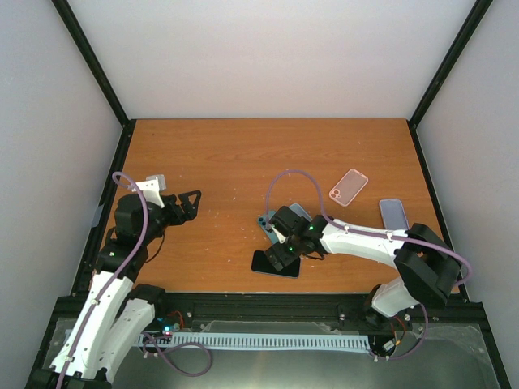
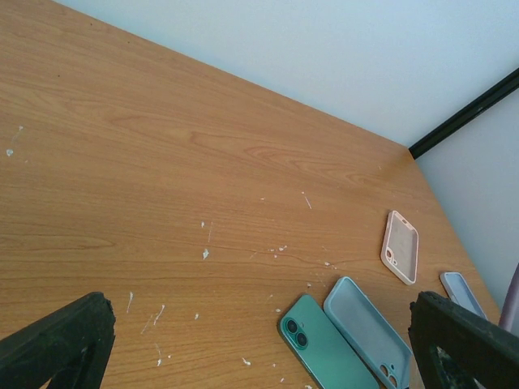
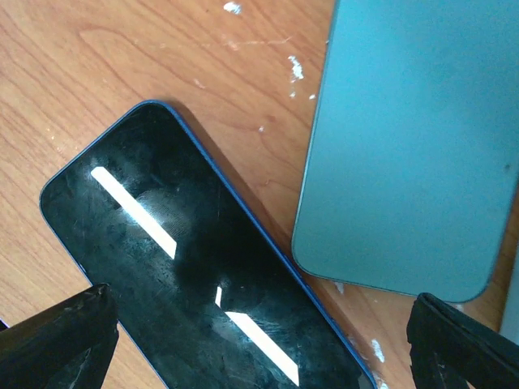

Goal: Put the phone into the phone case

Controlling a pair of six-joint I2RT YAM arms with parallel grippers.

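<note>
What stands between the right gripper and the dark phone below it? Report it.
Nothing visible. The right gripper, jaws open, hangs straight over the dark phone, whose screen shows bare. The green phone lies beside it, not over it.

- Top external: fixed high over the near edge, looks down and forward, far off, takes in the whole desk (image 1: 227,154).
- Left wrist: raised over the desk's left part, faces obliquely across toward the far right corner; mid range; sees green phone (image 2: 324,348), pale blue case (image 2: 365,332), pink case (image 2: 400,247).
- Right wrist: very near, looks almost straight down on dark phone (image 3: 186,275) and the green phone beside it.
- Shared: top and left wrist both show the pink case; top and right wrist, the dark phone; both wrists, the green phone.
</note>
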